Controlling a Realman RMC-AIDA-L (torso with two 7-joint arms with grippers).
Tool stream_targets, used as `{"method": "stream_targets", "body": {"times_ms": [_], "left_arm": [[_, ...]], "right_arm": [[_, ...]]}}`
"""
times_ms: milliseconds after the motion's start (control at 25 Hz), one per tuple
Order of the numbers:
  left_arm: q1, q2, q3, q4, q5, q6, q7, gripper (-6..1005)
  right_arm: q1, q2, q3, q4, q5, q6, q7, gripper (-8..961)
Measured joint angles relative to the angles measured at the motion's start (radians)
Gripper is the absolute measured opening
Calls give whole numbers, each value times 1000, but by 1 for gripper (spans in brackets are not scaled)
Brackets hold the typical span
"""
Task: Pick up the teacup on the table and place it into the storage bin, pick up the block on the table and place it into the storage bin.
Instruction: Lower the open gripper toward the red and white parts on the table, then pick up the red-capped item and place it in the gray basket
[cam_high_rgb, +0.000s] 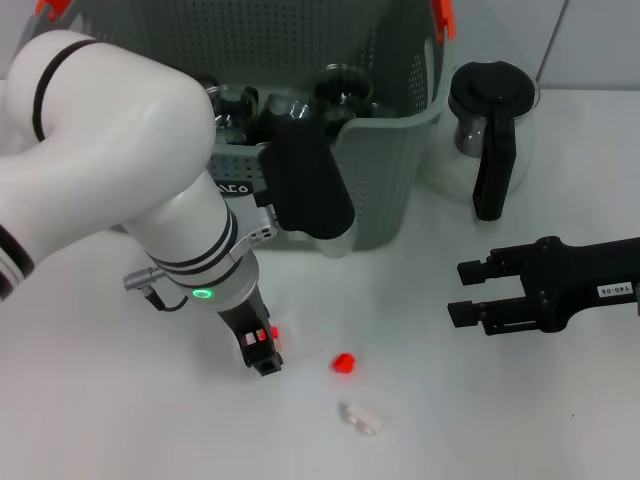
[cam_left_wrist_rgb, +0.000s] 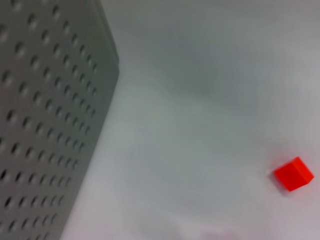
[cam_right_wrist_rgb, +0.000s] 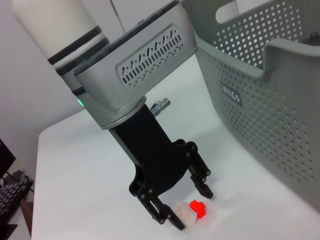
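Your left gripper (cam_high_rgb: 262, 358) hung low over the white table (cam_high_rgb: 480, 420) with its jaws spread and nothing between them, its black fingers (cam_right_wrist_rgb: 202, 186) pointing down just left of the small red block (cam_high_rgb: 343, 362), which lay untouched on the tabletop. A small white piece (cam_high_rgb: 360, 419) rested just nearer than the block, close beside it. In the left wrist view, the red block sat alone on the bare surface, apart from the perforated wall of the storage bin (cam_left_wrist_rgb: 45, 120). That grey bin stood at the far side of the table behind your left arm, with orange clips (cam_high_rgb: 443, 18) on its rim and dark glassware (cam_high_rgb: 340, 88) inside; whether the teacup was among it could not be told. A glass pitcher (cam_high_rgb: 488, 130) with a black handle stood just right of the bin. Your right gripper (cam_high_rgb: 470, 292) waited on the right, well apart from the block, its jaws parted and empty.
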Motion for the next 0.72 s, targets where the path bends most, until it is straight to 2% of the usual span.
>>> {"method": "stream_targets", "body": {"times_ms": [200, 720], "left_arm": [[-1, 0, -7, -3, 12, -5, -6, 524], [-24, 2, -11, -38, 10, 4, -7, 270]], "right_arm": [[0, -1, -1, 0, 0, 0, 1, 700], [-3, -2, 0, 1, 0, -2, 1, 699]]}}
